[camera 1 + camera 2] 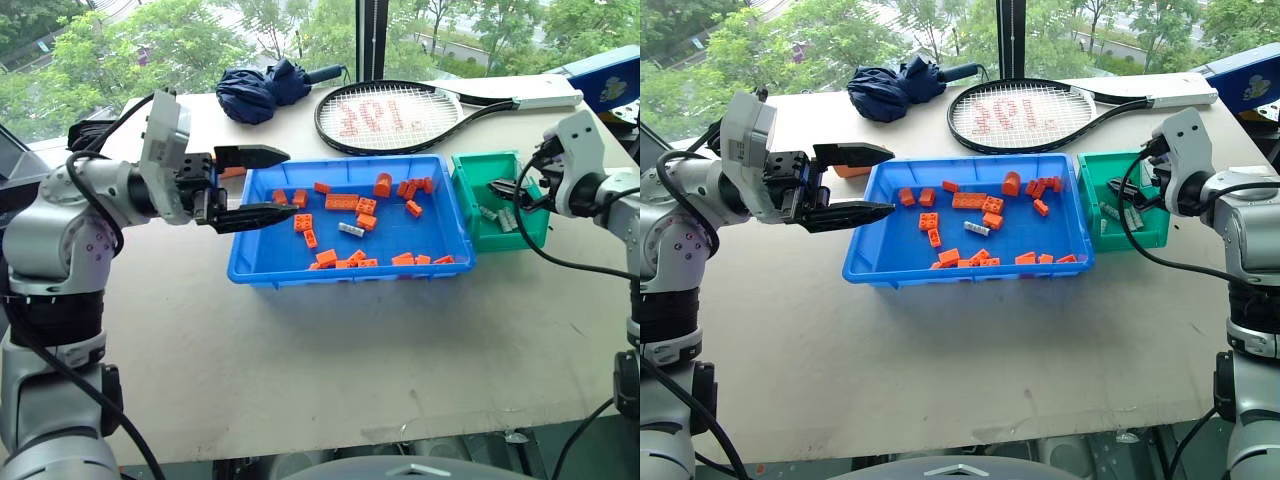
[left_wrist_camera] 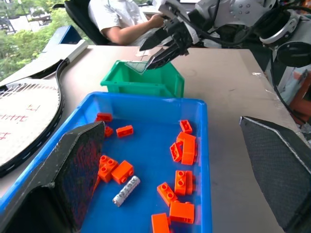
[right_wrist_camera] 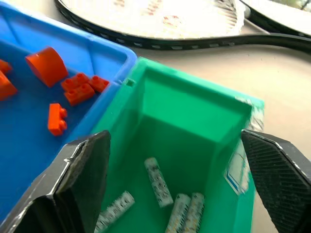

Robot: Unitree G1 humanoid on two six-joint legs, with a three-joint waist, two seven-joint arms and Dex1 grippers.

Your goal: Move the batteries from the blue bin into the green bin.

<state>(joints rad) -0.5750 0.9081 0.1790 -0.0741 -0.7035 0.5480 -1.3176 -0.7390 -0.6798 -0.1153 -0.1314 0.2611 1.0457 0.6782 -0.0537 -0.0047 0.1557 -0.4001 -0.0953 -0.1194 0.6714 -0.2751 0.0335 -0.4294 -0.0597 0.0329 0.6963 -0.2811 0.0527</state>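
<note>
One silver-grey battery [image 1: 351, 229] lies mid-floor in the shallow blue plastic tray [image 1: 262, 265] among orange bricks [image 1: 341, 201]; both grippers spread empty, left [image 1: 262, 185] at the tray's rim, right [image 3: 177, 182] over the green bin [image 3: 194, 104].

A tennis racket [image 1: 400, 117] with red lettering on its strings is laid flat along the far edge of the bench [image 1: 330, 350], its white handle directed toward the far right corner. A folded dark blue umbrella [image 1: 265, 88] is placed just beside the racket head, also by the far edge. Orange toy bricks [image 1: 345, 201] are seen scattered near the middle of the bench, and a seated person [image 2: 124, 19] is visible beyond its right end.
</note>
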